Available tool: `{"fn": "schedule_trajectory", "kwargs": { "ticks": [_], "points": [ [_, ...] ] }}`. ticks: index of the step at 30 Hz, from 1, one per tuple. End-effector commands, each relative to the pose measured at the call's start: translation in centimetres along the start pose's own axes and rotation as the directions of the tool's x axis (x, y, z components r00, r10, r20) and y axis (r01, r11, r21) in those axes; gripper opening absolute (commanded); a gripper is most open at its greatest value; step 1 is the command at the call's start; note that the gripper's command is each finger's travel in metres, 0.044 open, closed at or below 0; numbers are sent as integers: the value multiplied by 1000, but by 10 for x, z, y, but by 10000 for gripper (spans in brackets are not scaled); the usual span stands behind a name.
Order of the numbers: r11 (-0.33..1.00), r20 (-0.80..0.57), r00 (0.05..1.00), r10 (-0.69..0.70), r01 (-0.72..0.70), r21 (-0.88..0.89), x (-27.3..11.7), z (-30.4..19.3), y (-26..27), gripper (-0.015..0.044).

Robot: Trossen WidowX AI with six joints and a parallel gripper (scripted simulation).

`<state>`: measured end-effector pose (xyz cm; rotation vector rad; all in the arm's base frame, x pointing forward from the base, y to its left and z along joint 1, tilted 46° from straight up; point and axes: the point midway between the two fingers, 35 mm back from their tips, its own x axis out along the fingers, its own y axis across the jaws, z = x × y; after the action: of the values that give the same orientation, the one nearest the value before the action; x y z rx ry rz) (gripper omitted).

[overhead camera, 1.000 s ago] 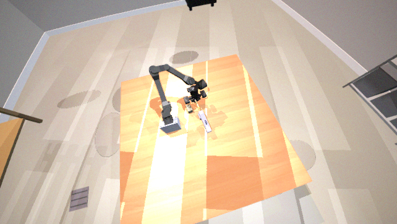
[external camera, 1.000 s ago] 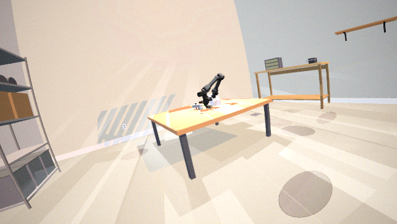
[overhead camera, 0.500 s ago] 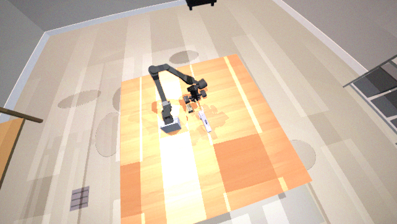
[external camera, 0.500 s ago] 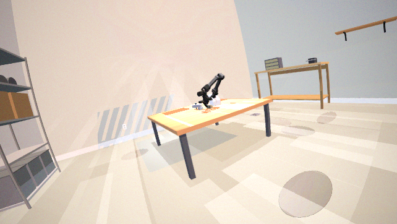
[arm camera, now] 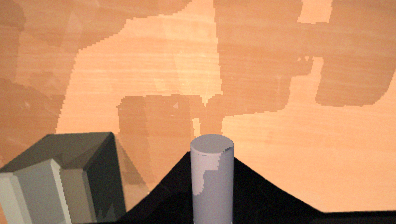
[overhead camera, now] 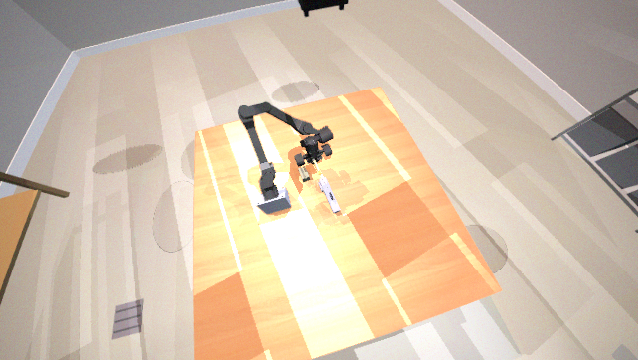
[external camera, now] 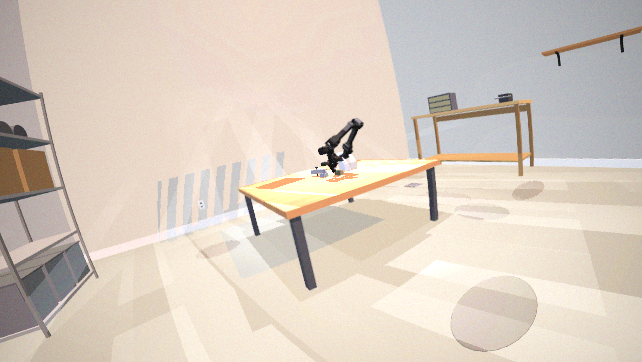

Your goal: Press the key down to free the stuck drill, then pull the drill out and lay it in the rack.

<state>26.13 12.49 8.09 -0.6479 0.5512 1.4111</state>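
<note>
My gripper [overhead camera: 314, 158] [arm camera: 206, 159] is shut on the drill [arm camera: 212, 197], a plain pale grey cylinder whose round end points away from the wrist camera. The drill is clear of the lilac-white tool body [overhead camera: 329, 195] [external camera: 318, 172], which lies on the table beyond the gripper. Its key cannot be made out. The small olive and grey block, which looks like the rack [overhead camera: 304, 173] [arm camera: 102, 165], stands beside the gripper, at the lower left in the wrist view. The drill is beside this block, not in it. Its height above the table is hard to tell.
The wooden table [overhead camera: 417, 224] [external camera: 280, 197] carries the arm's base [overhead camera: 274, 203], close to the rack on its other side from the tool body. Patches of bright light and shadow cross the table top. Shelving and a second bench [external camera: 475, 112] stand well away.
</note>
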Motion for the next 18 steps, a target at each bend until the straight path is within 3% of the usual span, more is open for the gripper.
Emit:
{"fn": "schedule_trajectory", "kwargs": {
  "ticks": [1,18],
  "points": [
    [1000,2,1000,-4,4,-5,-3,0,0,0],
    [1000,2,1000,-4,4,-5,-10,-2,0,0]
  ]
}}
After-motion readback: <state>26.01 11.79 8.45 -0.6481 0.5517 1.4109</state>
